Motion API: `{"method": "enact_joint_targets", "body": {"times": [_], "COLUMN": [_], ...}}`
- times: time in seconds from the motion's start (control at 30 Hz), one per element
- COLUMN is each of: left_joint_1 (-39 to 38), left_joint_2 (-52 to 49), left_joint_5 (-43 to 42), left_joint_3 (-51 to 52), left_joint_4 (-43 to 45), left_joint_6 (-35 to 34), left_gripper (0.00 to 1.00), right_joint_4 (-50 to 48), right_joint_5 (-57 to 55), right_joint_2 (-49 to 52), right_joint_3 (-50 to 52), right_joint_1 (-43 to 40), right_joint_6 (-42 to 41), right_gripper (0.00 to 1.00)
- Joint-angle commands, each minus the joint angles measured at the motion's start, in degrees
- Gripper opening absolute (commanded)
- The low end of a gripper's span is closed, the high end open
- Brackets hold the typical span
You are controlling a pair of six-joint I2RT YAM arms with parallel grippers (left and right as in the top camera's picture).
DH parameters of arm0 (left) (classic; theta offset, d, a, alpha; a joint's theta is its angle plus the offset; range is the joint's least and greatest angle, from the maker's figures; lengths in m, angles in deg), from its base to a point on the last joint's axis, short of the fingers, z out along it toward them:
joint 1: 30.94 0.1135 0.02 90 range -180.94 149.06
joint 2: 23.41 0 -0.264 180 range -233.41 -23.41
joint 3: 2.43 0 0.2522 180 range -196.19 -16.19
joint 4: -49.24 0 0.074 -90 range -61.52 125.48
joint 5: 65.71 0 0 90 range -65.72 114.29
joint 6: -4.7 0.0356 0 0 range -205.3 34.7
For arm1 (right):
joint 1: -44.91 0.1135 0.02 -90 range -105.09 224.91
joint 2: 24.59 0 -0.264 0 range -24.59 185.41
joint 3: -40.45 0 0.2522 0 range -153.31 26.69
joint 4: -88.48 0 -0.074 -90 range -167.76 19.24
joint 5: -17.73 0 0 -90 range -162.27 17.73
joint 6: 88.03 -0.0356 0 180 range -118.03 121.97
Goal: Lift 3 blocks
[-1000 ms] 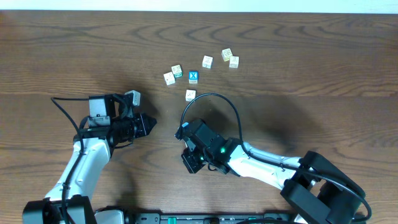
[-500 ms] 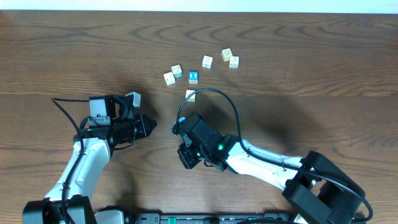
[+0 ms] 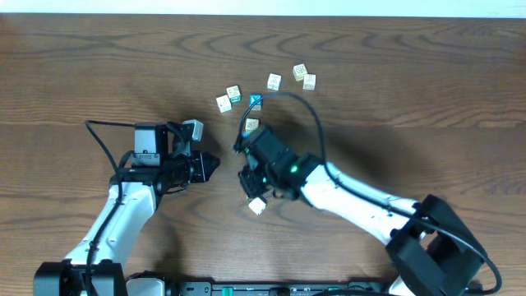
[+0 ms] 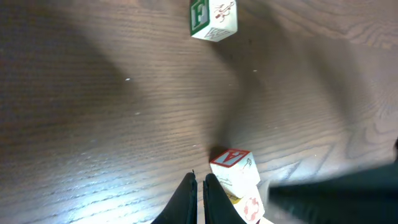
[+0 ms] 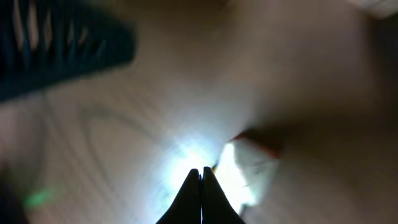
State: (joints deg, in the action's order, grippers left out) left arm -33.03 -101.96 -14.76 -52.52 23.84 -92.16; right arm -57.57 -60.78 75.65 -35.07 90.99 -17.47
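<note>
A cream block (image 3: 257, 205) with red markings lies on the table just in front of my right gripper (image 3: 250, 189), which is shut and empty. In the right wrist view this block (image 5: 249, 171) is a blurred white shape just right of the shut gripper (image 5: 200, 171). The left wrist view shows the same block (image 4: 236, 174) beside my left gripper (image 4: 199, 182), also shut on nothing. From overhead the left gripper (image 3: 215, 162) points right, toward the right gripper. Another cream block (image 3: 251, 124) sits past the right wrist, and more cream blocks (image 3: 223, 104) (image 3: 274, 80) (image 3: 309, 81) lie beyond.
A blue cube with a white X (image 3: 256, 100) and green-tinted cubes (image 3: 233, 93) (image 3: 300, 71) lie among the far blocks. A green-faced cube (image 4: 214, 15) shows at the top of the left wrist view. The right arm's black cable (image 3: 316, 131) loops over the table.
My right gripper has moved away from the front edge toward the far blocks, uncovering the cream block it hid. The left gripper shifted a little right. Both stayed shut.
</note>
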Motion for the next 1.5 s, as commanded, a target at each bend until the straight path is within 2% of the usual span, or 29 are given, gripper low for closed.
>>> {"method": "enact_joint_targets", "body": {"times": [0.0, 0.23, 0.43, 0.6, 0.77, 0.87, 1.1, 1.47], "left_joint_1": [-0.5, -0.6, -0.9, -4.7, -10.4, -12.9, -13.9, -14.4], "left_joint_2": [0.3, 0.3, 0.3, 0.3, 0.3, 0.3, -1.3, -10.2], "left_joint_5": [0.1, 0.1, 0.1, 3.0, 4.5, 10.3, 15.6, 15.1], "left_joint_3": [-0.5, -0.5, -0.5, -0.5, -0.5, -0.5, -0.5, -0.5], "left_joint_4": [0.2, -0.8, -9.7, -13.9, -12.2, -11.9, -11.8, -6.5], "left_joint_6": [1.2, 1.2, 1.3, -0.4, -6.0, -10.9, -16.7, -20.1], "left_gripper": [0.07, 0.07, 0.07, 0.07, 0.07, 0.07, 0.07, 0.07], "right_joint_4": [1.2, 5.8, 9.7, 12.7, 13.9, 14.4, 16.9, 16.9], "right_joint_5": [-1.1, -1.2, -1.2, -3.6, -4.8, -4.7, -4.5, -3.1], "right_joint_2": [0.4, 0.4, 0.4, 0.4, 0.4, 0.4, 0.4, 0.4], "right_joint_3": [-1.0, -1.0, -1.0, -1.0, -1.0, -1.0, -1.0, -1.0], "right_joint_1": [-4.9, -9.8, -11.6, -12.0, -12.0, -12.0, -11.9, -11.9], "right_joint_6": [0.6, 2.4, 3.9, 3.9, 3.9, 3.6, 3.6, 2.5], "right_gripper": [0.01, 0.01, 0.01, 0.01, 0.01, 0.01, 0.01, 0.01]}}
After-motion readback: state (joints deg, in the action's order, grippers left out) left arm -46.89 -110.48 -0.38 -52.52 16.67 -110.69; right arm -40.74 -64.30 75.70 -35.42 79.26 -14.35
